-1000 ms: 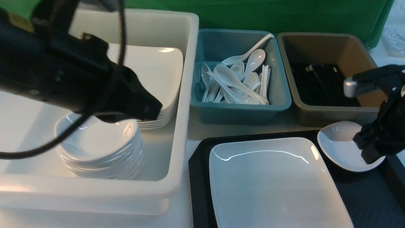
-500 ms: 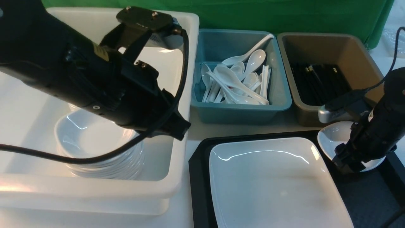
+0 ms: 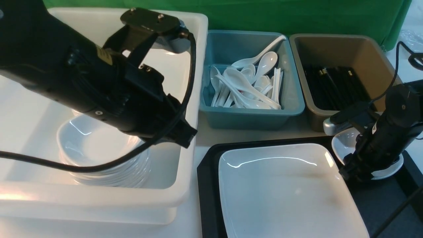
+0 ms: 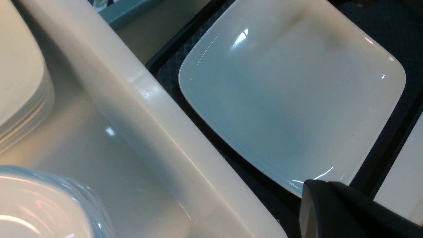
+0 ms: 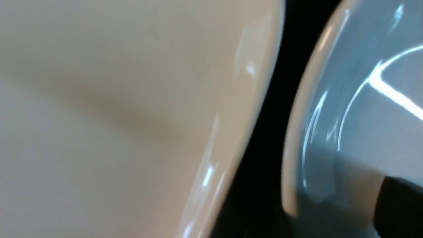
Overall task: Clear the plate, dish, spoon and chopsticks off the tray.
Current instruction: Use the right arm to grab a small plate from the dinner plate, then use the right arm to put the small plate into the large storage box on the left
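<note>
Well, plate [image 3: 284,195]: glossy white, rounded corners, shallow raised rim; we see it lying on the black tray [image 3: 380,201].
Dish [image 3: 344,143]: small, white, shiny, curved sides, beside the plate, at the tray's far edge.
Right gripper [image 3: 355,173]: we see it spread at the dish's edge.
Left gripper [image 3: 188,137]: pressed together over the white tub's [image 3: 190,165] wall.

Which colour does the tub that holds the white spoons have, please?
The tub is a muted blue, a little greyish; the front view shows it best.
</note>
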Action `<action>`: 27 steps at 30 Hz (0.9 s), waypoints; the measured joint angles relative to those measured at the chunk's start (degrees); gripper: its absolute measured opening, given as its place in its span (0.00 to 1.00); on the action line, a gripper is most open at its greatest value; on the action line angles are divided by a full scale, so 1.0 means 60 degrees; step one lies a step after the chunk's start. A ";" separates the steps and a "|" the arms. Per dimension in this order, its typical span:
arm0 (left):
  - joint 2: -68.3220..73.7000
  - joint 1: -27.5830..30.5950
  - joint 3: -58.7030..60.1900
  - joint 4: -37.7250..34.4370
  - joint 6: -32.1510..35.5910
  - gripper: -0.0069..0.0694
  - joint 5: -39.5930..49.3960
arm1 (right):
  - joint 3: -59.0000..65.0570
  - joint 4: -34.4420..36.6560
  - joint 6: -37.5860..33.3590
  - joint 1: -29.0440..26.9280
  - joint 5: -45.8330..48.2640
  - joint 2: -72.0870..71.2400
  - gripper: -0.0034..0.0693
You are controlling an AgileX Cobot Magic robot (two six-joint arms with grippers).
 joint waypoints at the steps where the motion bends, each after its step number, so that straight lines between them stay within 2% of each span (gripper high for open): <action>1: 0.0000 0.0000 0.0000 -0.0009 0.0018 0.10 0.0000 | -0.0017 0.0000 -0.0031 0.0030 -0.0098 -0.0009 0.47; 2: 0.0000 0.0000 0.0000 -0.0009 0.0022 0.10 -0.0013 | -0.0061 -0.0116 -0.0058 0.0085 -0.0167 -0.0033 0.36; 3: 0.0000 0.0000 0.0000 -0.0009 0.0031 0.10 -0.0042 | -0.0103 -0.0225 -0.0058 0.0086 -0.0148 -0.0080 0.32; 9: 0.0008 0.0000 0.0000 -0.0295 0.0631 0.10 -0.0720 | -0.0102 -0.0217 0.0036 0.0086 0.0366 -0.0540 0.29; 14: 0.0008 0.0000 0.0000 -0.0415 0.0824 0.10 -0.1747 | -0.0091 -0.0113 0.0356 0.0086 0.0777 -0.1757 0.15; 19: 0.0008 0.0000 0.0000 -0.0417 0.0813 0.10 -0.2603 | -0.0064 0.1112 0.0358 0.0077 0.1111 -0.3813 0.13; 24: -0.0001 0.0228 -0.0380 -0.0408 0.0781 0.10 -0.2832 | -0.0691 0.3577 -0.1151 0.0184 0.1160 -0.5309 0.13; 27: -0.0129 0.0915 -0.1054 -0.0408 0.0473 0.10 -0.2805 | -0.1431 0.5051 -0.2317 0.0820 0.1189 -0.5499 0.13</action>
